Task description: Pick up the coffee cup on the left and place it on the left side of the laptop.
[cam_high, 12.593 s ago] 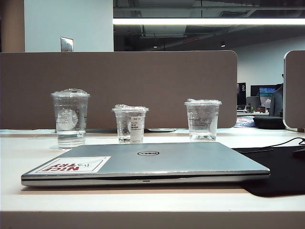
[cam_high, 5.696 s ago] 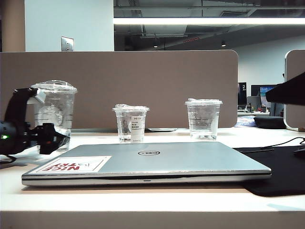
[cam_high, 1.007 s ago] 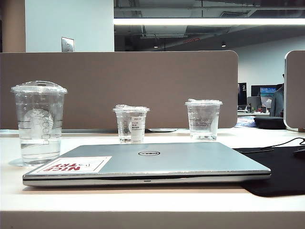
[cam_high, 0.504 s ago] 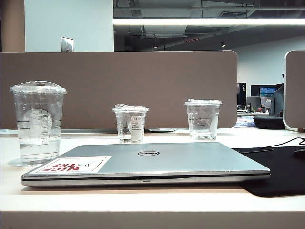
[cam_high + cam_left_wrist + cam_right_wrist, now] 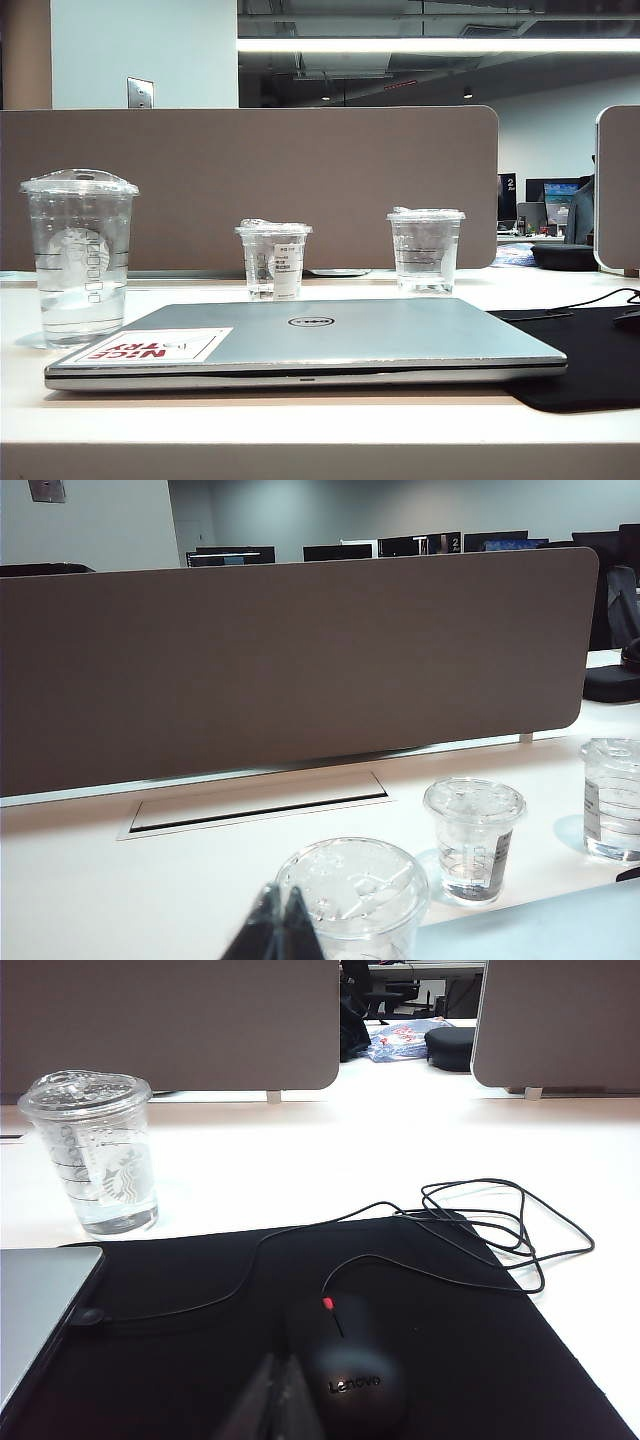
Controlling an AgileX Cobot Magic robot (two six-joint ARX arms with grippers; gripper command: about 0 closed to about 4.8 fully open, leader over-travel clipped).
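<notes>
1. The coffee cup (image 5: 79,258) stands on the tabletop (image 5: 300,420) just left of the laptop (image 5: 310,342), at its near-left corner, free of any grip; I judge the placing done.
2. The left gripper (image 5: 279,922) hangs above the cup's near side, fingers pressed together on nothing.
3. The right gripper (image 5: 275,1400) hovers over the mouse (image 5: 348,1365); its blurred fingers look closed.
4. The cup's long axis is vertical, domed lid uppermost.

left gripper (image 5: 281,925): dark, tapered matte fingertips | right gripper (image 5: 272,1400): blurred, pale grey, narrow tapered fingertips
</notes>
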